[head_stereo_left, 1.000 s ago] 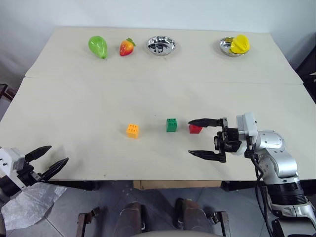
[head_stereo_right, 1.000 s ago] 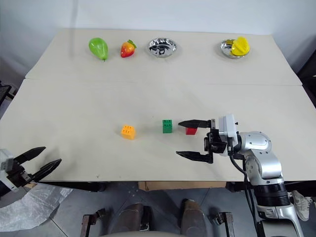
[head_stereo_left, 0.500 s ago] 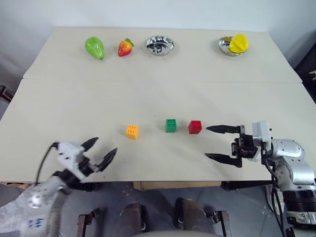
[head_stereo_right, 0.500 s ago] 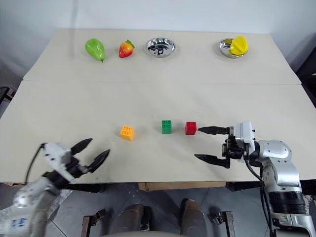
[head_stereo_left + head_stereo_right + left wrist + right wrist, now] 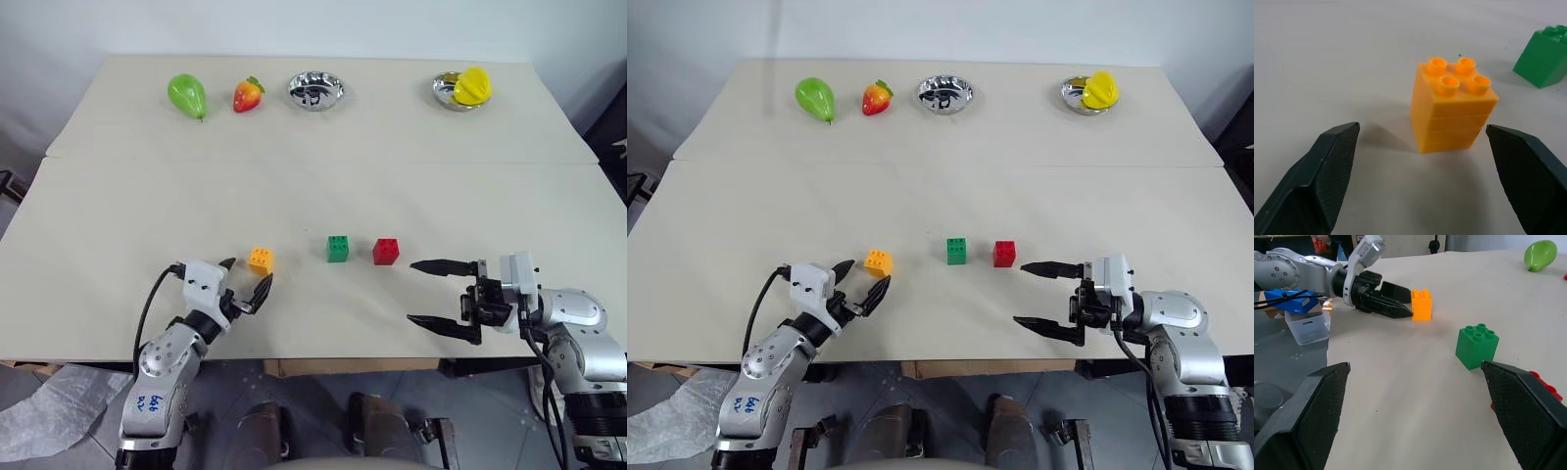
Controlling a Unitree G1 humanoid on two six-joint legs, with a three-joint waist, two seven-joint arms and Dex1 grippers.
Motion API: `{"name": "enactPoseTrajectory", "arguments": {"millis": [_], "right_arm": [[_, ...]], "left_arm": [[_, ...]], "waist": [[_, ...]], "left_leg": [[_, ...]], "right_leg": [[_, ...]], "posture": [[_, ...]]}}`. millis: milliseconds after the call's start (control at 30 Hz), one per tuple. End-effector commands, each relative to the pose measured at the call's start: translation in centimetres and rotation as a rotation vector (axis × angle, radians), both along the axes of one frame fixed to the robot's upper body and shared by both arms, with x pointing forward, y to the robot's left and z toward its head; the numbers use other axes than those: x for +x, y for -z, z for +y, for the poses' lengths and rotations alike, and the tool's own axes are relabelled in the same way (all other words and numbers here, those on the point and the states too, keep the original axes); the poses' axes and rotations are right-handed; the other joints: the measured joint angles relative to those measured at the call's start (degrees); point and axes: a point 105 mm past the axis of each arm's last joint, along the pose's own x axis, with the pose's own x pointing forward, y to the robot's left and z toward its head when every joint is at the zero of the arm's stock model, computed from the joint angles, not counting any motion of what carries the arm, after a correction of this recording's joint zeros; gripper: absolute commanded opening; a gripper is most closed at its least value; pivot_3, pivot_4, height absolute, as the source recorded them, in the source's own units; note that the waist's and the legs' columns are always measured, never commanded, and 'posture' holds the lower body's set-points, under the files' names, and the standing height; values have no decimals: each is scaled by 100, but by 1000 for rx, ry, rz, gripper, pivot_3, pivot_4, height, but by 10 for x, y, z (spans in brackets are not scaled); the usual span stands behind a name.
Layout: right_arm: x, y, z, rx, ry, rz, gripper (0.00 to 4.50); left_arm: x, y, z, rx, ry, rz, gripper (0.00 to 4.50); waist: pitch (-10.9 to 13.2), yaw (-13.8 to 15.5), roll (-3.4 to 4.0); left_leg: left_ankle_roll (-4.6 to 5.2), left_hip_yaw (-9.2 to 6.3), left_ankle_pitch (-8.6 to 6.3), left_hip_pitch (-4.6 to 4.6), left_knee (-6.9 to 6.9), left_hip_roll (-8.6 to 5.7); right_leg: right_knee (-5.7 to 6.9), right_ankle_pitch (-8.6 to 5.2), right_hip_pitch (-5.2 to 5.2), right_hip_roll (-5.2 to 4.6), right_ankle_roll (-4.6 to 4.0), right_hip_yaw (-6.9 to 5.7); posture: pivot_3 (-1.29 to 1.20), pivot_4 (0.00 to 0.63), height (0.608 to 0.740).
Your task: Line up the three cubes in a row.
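Cubes on the tabletop (image 5: 118, 215) number three, and all are small studded plastic building blocks: judged light, rigid, smooth-sided and not fragile. A moderate pinch should hold one; the slick flat walls could slip if pinched off-centre, and a light block will skid if nudged by one finger before the other arrives.

Nearest the front edge, the left gripper (image 5: 245, 277) sits low over the tabletop with its jaws spread and nothing between the pads. The right gripper (image 5: 435, 293), on the right side, points leftward, jaws fully apart and empty, well clear of the blocks.

Just beyond the left gripper stands the orange-yellow cube (image 5: 1453, 105), upright, studs up, turned slightly askew. In the left wrist view it lies between the lines of the two fingers (image 5: 1317, 181) but ahead of their tips, untouched. Recommended hold: the two opposite flat side walls, at mid-height, below the studs, after squaring the jaws to the faces.

To its right stand the green cube (image 5: 338, 248) and then the red cube (image 5: 386, 251), close together but apart. The orange-yellow cube is spaced wider from the green.

At the far edge lie a pear (image 5: 187, 95), a strawberry (image 5: 248, 94) and two metal bowls (image 5: 314, 90).
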Motion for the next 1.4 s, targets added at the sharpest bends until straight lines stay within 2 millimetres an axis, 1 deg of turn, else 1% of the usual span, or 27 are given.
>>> {"name": "enactPoseTrajectory", "arguments": {"millis": [33, 133, 167, 233, 267, 367, 433, 500, 567, 633, 700, 733, 800, 833, 867, 933, 1033, 1133, 1367, 1400], "right_arm": [[-2, -10, -3, 8, 3, -40, 4500], [-2, -7, -3, 7, 2, -37, 4500], [-2, -7, -3, 8, 2, -35, 4500], [-2, -6, -3, 8, 2, -33, 4500], [-2, -5, -3, 9, 3, -32, 4500], [-3, -3, -5, 9, 10, -26, 4500], [-5, -1, -7, 8, 22, -17, 4500], [-7, 1, -10, 3, 33, -14, 4500], [-8, 2, -12, 2, 47, -9, 4500], [-11, 1, -15, 5, 68, -15, 4500], [-13, 1, -16, 12, 86, -23, 4500], [-14, 0, -16, 14, 91, -24, 4500], [-17, 1, -16, 19, 102, -25, 4500], [-19, 2, -17, 21, 111, -24, 4500], [-22, 3, -17, 25, 120, -25, 4500], [-25, 4, -21, 32, 145, -24, 4500], [-27, 5, -26, 35, 172, -24, 4500], [-25, 5, -33, 38, 208, -30, 4500], [-21, 4, -32, 44, 217, -38, 4500], [-20, 4, -32, 45, 215, -39, 4500]], "left_arm": [[5, -2, -7, -15, 26, -25, 3275], [8, -1, -8, -13, 39, -32, 2412], [8, -2, -7, -11, 43, -35, 2184], [8, -5, -7, -22, 71, -52, 1530], [7, -6, -6, -25, 98, -56, 1464], [10, -7, 9, 64, 236, -57, 1465], [17, -14, 22, 134, 344, -81, 1465], [23, -19, 24, 194, 489, -88, 1465], [28, -27, 21, 211, 636, -86, 1465], [42, -35, 10, 312, 809, -97, 1465], [57, -38, 0, 399, 902, -89, 1465], [61, -37, -1, 411, 921, -86, 1465], [72, -40, -11, 401, 945, -87, 1465], [75, -39, -18, 415, 971, -75, 1465], [77, -37, -22, 431, 992, -63, 1465], [76, -31, -27, 456, 1039, -40, 1465], [75, -26, -29, 462, 1064, -20, 1465], [78, -26, -28, 467, 1040, -30, 1465], [76, -25, -26, 444, 1067, 4, 1465], [75, -26, -26, 444, 1075, 5, 2227]], "waist": [[-1, 33, 2], [-2, 70, 3], [-3, 85, 6], [-4, 108, 7], [-4, 110, 7], [-5, 107, 9], [-5, 109, 9], [-6, 102, 10], [-6, 104, 10], [-5, 118, 10], [-4, 168, 7], [-5, 155, 7], [-5, 116, 7], [-5, 32, 7], [-3, -7, 4], [3, -13, -6], [3, -20, -6], [3, -28, -6], [3, -30, -6], [3, -30, -6]], "left_leg": [[0, 0, 0, 1, 1, 0], [0, 0, 0, 2, 3, -1], [0, 0, 0, 2, 2, -1], [0, 0, 0, 2, 2, 0], [0, 0, 0, 1, 3, 0], [-1, 0, 1, 1, 3, 1], [-5, 1, 3, 1, 2, 3], [-8, 5, 5, -2, 2, 2], [-7, 8, 5, -7, 2, -4], [-2, 10, 2, -8, 1, -7], [0, 27, 4, -24, 10, -33], [0, 29, 4, -31, 14, -33], [0, 35, 4, -29, 7, -35], [0, 36, 4, -28, 3, -36], [0, 43, 4, -16, -13, -31], [-1, 45, 5, -32, -17, -26], [-1, 46, 4, -32, -13, -28], [-1, 46, 4, -28, -11, -27], [-1, 32, 5, -17, -5, -22], [-1, 31, 5, -17, -5, -22]], "right_leg": [[1, 0, 1, 0, 0, 1], [1, 1, 1, -1, 1, 2], [1, 1, 1, -1, 1, 2], [1, 1, 1, -1, 1, 1], [1, 1, 1, -1, 1, 0], [2, 1, 0, 0, 0, 0], [5, -1, -3, 3, -3, -5], [5, -1, -8, 4, -4, -8], [8, -1, -10, 4, -4, -9], [6, 0, -11, 4, -2, -7], [5, 0, -5, 9, -2, -29], [0, 0, -4, 12, -2, -37], [-7, 0, -4, 13, 0, -34], [-8, 0, -3, 13, 0, -35], [-20, 0, -6, 15, 1, -36], [-33, -7, -9, 26, 7, -58], [-37, -2, -6, 24, 15, -52], [-37, 0, -3, 23, 19, -48], [-25, 0, 1, 22, 18, -41], [-25, 0, 1, 22, 18, -41]], "posture": [[0, 150, 740], [0, 150, 740], [0, 150, 740], [0, 150, 740], [0, 150, 740], [0, 150, 740], [0, 150, 740], [0, 150, 740], [0, 150, 740], [0, 150, 740], [0, 150, 740], [0, 150, 740], [0, 150, 740], [0, 150, 740], [0, 150, 740], [0, 150, 740], [0, 150, 740], [0, 150, 740], [0, 150, 740], [0, 150, 740]]}}
